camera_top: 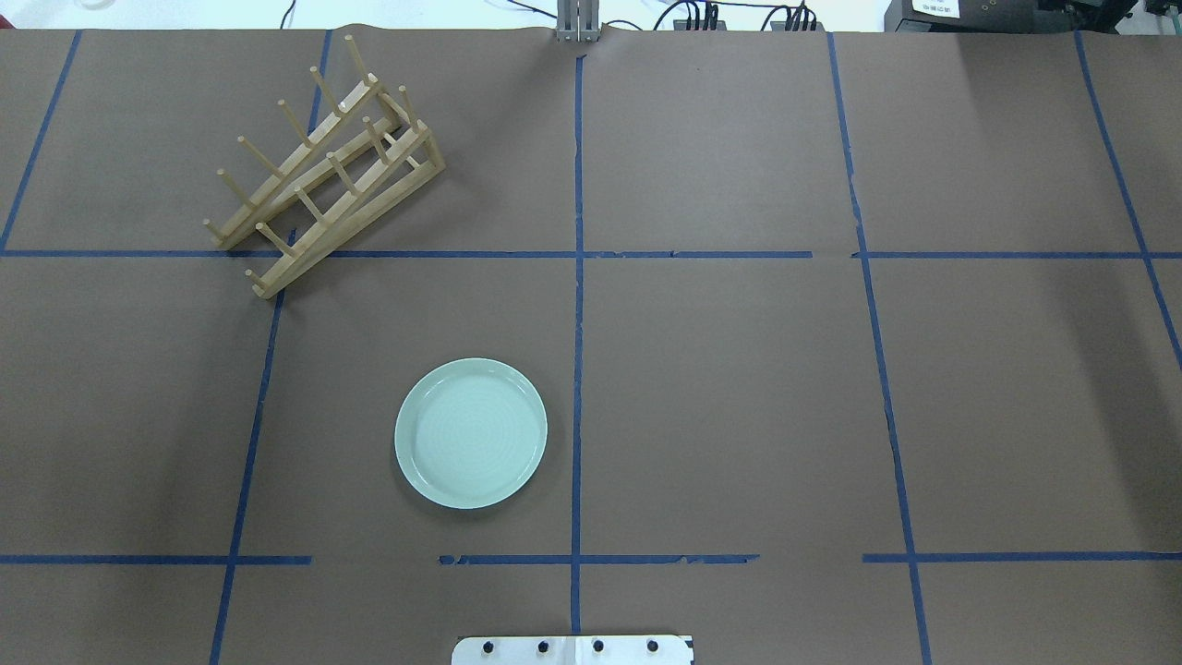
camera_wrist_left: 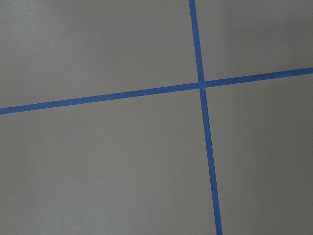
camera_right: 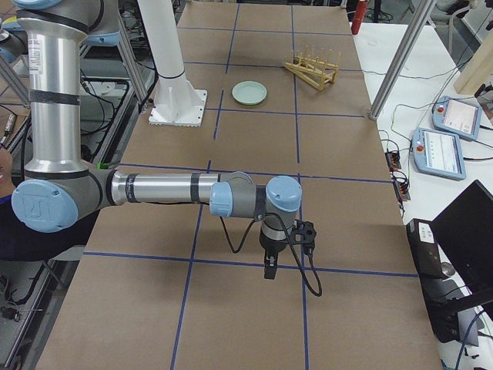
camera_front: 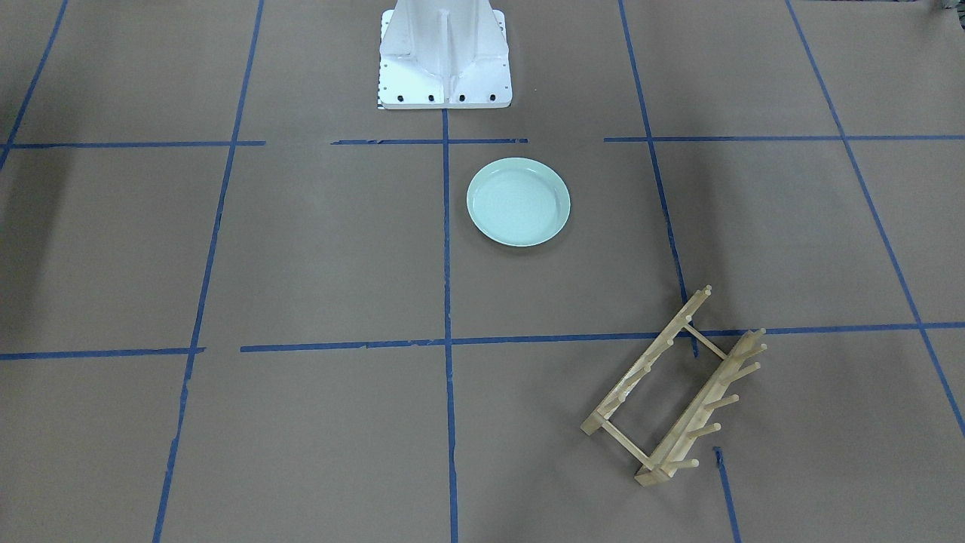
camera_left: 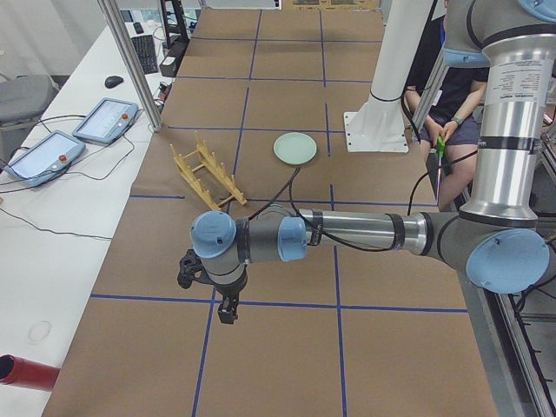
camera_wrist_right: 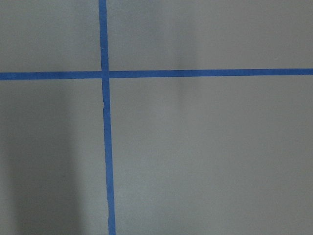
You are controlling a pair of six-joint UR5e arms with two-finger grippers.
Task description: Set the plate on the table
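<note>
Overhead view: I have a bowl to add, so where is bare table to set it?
Right of the middle tape line, the table is bare all the way across. The patch between plate and rack is free too. It is crowded only at the far left, around the rack.

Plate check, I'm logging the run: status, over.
Left gripper, right gripper: side views only, open or shut unclear. Round pale mint-green plate flat on brown paper-covered table. Wooden peg rack apart, holding nothing.
</note>
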